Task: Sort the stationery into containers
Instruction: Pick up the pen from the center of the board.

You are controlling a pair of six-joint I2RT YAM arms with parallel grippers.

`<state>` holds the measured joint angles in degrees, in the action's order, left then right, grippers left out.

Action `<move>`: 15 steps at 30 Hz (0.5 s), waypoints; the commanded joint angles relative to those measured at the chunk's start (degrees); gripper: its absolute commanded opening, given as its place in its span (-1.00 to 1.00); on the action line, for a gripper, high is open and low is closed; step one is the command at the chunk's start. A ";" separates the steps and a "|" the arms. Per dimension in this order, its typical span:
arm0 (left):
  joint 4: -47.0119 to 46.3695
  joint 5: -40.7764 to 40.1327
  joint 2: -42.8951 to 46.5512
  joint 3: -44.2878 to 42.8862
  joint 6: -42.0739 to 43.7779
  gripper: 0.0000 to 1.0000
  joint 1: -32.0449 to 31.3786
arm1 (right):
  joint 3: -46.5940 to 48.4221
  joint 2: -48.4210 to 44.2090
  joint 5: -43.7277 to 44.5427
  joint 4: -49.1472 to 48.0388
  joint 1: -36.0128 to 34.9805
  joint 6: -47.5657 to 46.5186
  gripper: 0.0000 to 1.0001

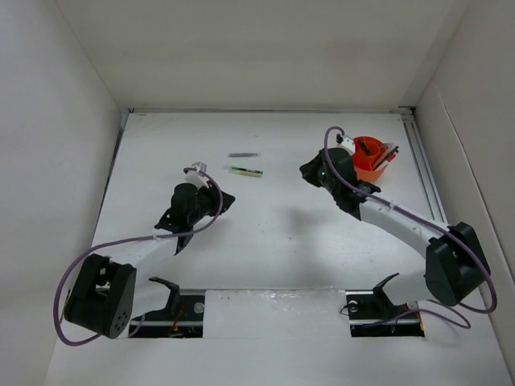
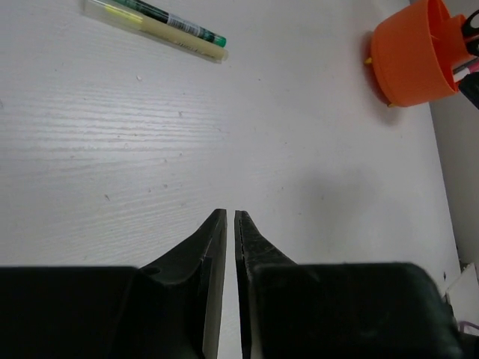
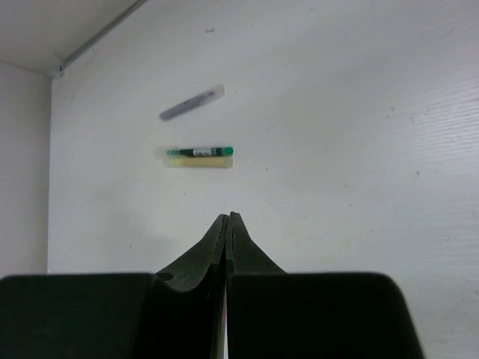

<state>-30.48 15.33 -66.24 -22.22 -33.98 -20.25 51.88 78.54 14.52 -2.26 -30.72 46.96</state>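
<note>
Two sets of jaws are mine, and neither holds anything. My left jaws are drawn almost together, with only a thin slit between the tips, low over bare counter (image 2: 112,149). A purple cable (image 1: 121,243) loops from that arm's wrist back towards its base.

Ahead of the left jaws, towards the far side, a green pen and a yellow pen lie side by side on the counter with nothing between them and the tips. Just beyond the two pens, apart from them and roughly parallel, lies the short dark grey stick (image 1: 243,154).

My right jaws are pressed fully together. They point across the counter at those same items, with open surface in between. The left arm's wrist sits just beside the orange organiser (image 1: 370,167), on its left, so it stands between the two pens and the organiser. The organiser stands upright near the far right corner, close to the side rail (image 1: 424,157). The black-handled scissors (image 1: 367,147) and pink pens (image 1: 389,153) poke out of it.
</note>
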 commanded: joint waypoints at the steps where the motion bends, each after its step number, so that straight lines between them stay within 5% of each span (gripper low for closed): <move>1: -0.19 -1.79 -1.87 -3.62 0.05 -0.87 -0.32 | 0.76 2.39 -3.01 -5.12 -1.27 -0.82 -1.00; 4: 3.05 -4.25 -4.25 -5.90 0.66 -0.87 -0.32 | 0.77 3.98 -4.41 -5.12 -2.41 -0.29 -1.00; 10: 6.57 -9.08 -6.10 -8.72 1.89 -0.47 -0.32 | 1.30 5.04 -4.94 -5.65 -2.41 -0.29 -1.00; 15: 7.71 -11.47 -6.62 -9.94 1.90 -0.39 -0.32 | 0.77 6.44 -6.87 -6.26 -2.41 -0.29 -1.00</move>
<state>-23.66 6.44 -72.64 -29.47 -33.08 -20.25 51.88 83.92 9.17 -5.04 -32.71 46.76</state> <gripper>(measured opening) 0.305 0.010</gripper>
